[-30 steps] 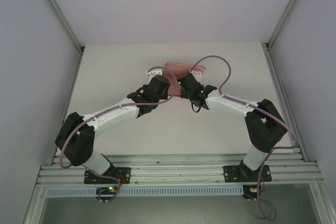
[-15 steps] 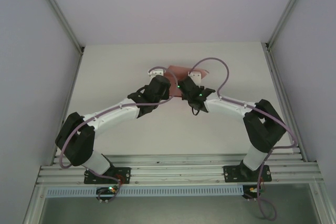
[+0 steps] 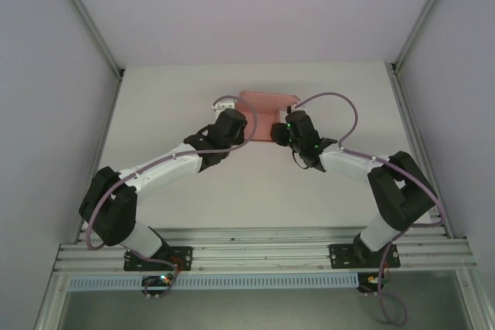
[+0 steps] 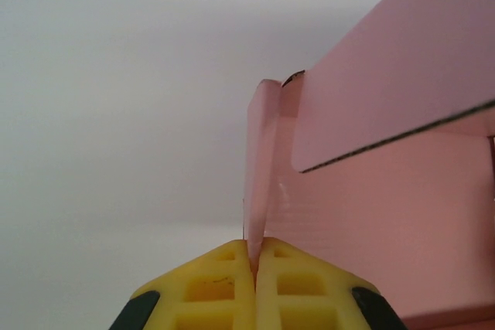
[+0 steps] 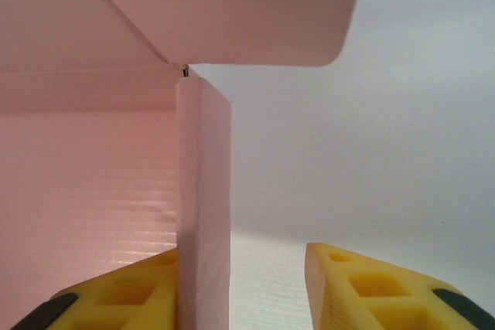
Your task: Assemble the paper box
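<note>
Top external view: found the paper box (image 3: 267, 106) at the desk's (image 3: 155, 113) far middle, left pincer (image 4: 254, 256) pinched shut on one side wall, right pincer (image 5: 241, 259) parted around the other, gripping nothing; probably needed both walls kept upright

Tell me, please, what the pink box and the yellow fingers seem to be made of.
Box: thin cardboard, probably finely corrugated, matte with a faint sheen. Fine parallel ridges run across its panels, and the cut edge of one flap shows a dark core.
Fingers: probably moulded or printed plastic, matte. They are a uniform yellow, with square hollows set in a grid.
</note>
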